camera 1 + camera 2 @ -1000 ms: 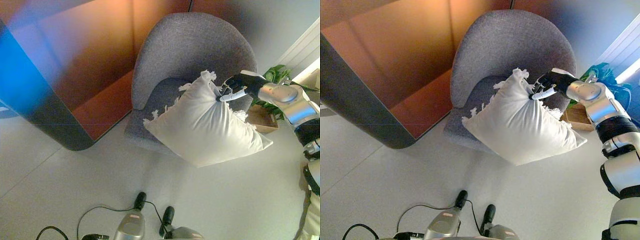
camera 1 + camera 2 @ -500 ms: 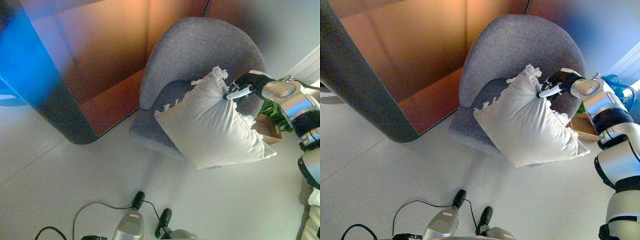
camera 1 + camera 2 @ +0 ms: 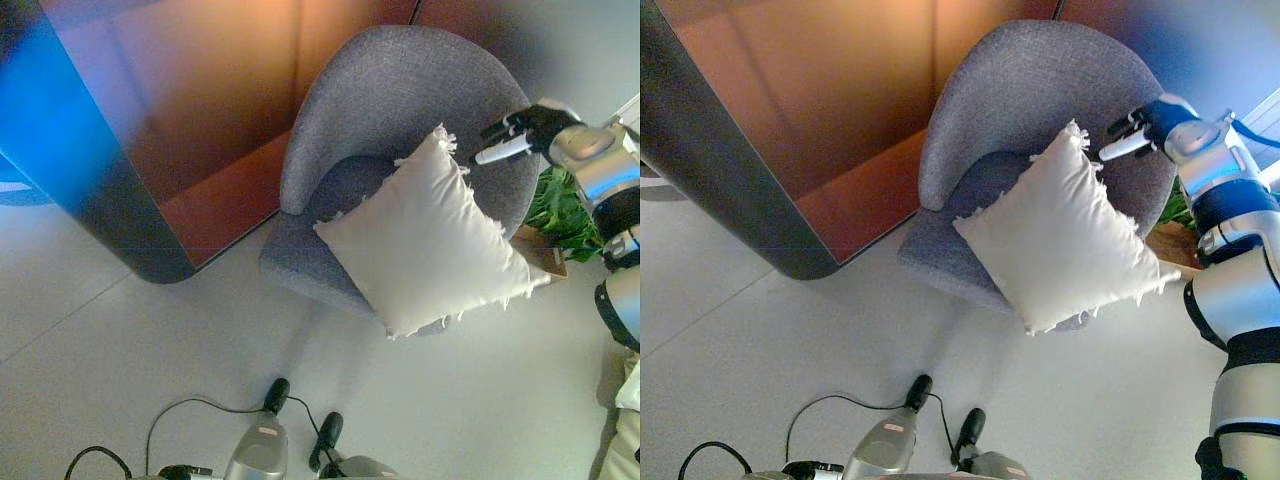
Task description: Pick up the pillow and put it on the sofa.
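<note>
now right hand (image 3: pixel 515 137) hovers open beside pillow (image 3: pixel 425 238).

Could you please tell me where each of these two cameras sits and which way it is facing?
Left eye view: on the robot's head, looking down at the white pillow lying on the grey sofa; the right hand enters from the right, clear of the pillow.
Right eye view: same head, slightly to the side, facing down likewise; more of the right arm shows.
Shared: pillow, sofa, right hand, floor.

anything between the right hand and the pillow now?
Nothing solid: in the left eye view the right hand hangs clear of the pillow, with only the grey sofa's backrest showing behind the gap.
</note>
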Available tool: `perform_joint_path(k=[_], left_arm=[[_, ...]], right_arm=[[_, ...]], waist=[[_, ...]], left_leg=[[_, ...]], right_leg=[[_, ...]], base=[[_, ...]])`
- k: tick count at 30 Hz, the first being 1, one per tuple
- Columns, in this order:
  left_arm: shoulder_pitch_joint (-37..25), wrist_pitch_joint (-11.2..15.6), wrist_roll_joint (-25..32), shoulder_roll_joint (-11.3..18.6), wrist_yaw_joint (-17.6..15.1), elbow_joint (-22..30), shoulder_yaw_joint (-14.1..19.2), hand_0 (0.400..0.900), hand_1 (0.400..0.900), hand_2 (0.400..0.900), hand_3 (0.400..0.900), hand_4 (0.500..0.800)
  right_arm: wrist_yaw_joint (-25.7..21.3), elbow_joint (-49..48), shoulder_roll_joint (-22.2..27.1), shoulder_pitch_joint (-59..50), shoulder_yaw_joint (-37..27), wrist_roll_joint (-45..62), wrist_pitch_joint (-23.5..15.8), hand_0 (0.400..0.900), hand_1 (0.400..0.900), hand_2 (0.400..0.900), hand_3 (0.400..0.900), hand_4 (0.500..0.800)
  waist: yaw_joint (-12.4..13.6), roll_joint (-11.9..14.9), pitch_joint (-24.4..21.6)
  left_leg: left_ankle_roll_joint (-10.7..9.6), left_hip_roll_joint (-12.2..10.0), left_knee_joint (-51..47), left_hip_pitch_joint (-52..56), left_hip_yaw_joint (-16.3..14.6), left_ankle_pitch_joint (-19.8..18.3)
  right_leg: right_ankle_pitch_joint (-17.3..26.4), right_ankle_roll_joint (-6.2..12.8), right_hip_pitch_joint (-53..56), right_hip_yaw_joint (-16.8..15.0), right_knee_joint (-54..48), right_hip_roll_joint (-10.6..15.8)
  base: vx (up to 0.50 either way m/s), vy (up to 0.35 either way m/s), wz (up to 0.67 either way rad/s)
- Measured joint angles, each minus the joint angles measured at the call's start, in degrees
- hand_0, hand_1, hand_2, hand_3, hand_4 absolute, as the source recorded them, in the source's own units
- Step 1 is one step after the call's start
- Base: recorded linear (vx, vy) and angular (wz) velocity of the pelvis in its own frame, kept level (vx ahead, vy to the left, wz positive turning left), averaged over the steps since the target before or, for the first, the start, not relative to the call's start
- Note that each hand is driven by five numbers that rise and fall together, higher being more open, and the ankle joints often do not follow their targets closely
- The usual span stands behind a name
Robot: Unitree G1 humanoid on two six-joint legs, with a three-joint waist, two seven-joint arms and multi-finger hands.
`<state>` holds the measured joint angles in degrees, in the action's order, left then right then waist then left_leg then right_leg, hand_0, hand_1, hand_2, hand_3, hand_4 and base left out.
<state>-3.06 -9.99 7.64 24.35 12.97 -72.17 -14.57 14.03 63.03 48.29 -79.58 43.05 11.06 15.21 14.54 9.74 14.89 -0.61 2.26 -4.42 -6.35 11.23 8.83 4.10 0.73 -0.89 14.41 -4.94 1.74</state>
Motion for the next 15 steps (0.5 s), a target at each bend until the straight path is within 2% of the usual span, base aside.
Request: perform_joint_path(k=[15], left_arm=[[-0.86,0.2,1.75,0.09,-0.02,0.41,-1.46,0.9,0.9,0.9,0.9,0.8]], right_arm=[[0.91,2.22,0.84,0.49,-1.11,2.32,-1.71,0.9,0.9,0.9,0.9,0.8]], waist=[[-0.41,0.12,0.01]], left_leg=[[0.01,0.04,-0.11,-0.15,-0.39,-0.01]], right_leg=[[0.0,0.01,-0.37,-0.59,0.01,0.16]], base=[[-0.01,0.009,-0.03]])
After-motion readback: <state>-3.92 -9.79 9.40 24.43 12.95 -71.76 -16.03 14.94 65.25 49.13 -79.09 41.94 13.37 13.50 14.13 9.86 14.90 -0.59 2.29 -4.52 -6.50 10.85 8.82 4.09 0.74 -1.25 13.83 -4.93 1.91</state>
